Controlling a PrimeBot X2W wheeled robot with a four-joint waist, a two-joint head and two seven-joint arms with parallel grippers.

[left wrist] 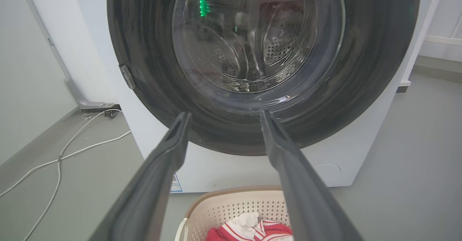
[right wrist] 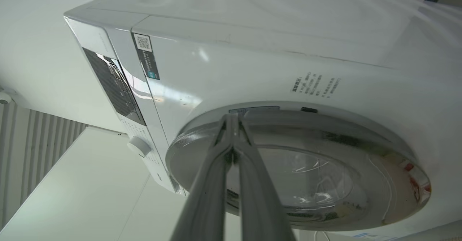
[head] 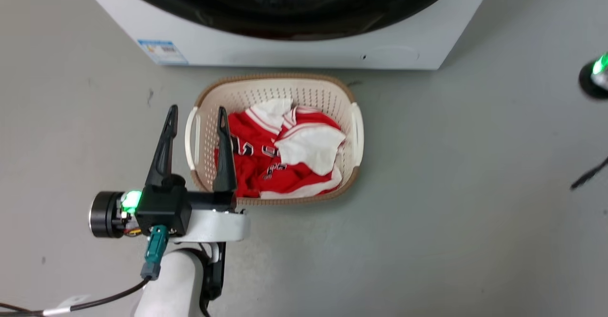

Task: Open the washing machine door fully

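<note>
Evidently closed flush on the white washing machine (right wrist: 252,64), the black washing machine door (right wrist: 306,183) could slip from the right end effector (right wrist: 231,120), whose fingers (right wrist: 209,190) press together at its rim (no firm hold visible). Left end effector (head: 197,109) hangs open over the laundry basket (head: 275,78); how the door latches is hidden.

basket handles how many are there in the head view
2: one white handle on the cream laundry basket's left side, one on its right side; none seems hidden.
</note>
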